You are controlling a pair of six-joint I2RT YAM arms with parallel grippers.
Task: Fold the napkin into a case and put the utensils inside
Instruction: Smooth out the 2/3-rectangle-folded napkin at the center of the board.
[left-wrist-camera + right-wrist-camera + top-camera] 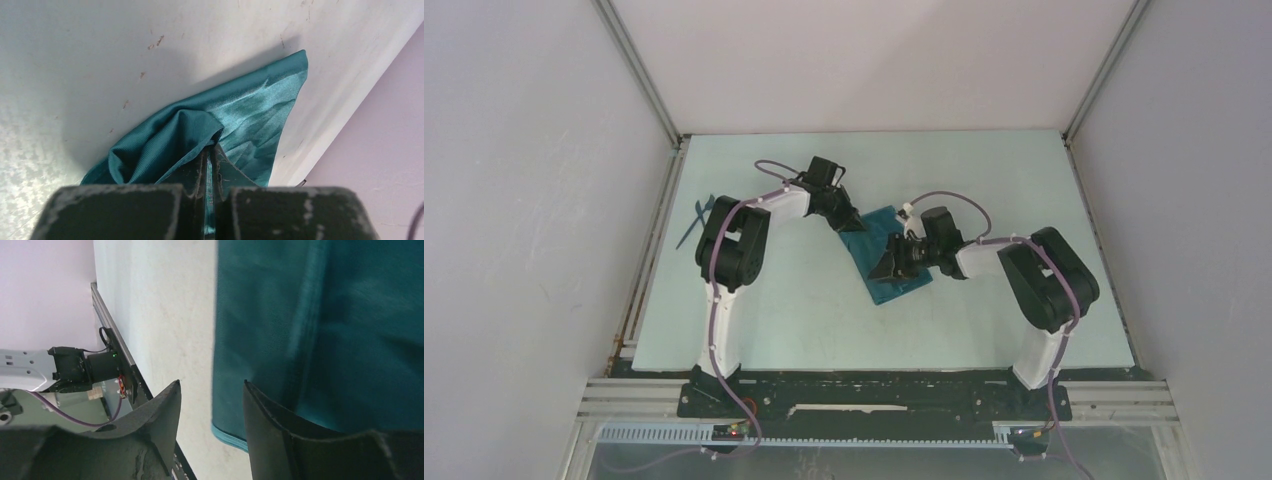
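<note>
Left pincer (210, 152) clamped on the napkin's (876, 238) far corner, mid-surface (774, 300); right pincer (211, 385) spread open over its left edge. Looks light, limp, slippery: best pinched at hems or corners.

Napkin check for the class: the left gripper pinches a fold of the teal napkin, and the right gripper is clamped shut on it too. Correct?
Not quite. The left gripper does pinch a fold of the napkin, but the right gripper is open, not clamped: the right wrist view shows its jaws apart over the napkin's edge.
</note>
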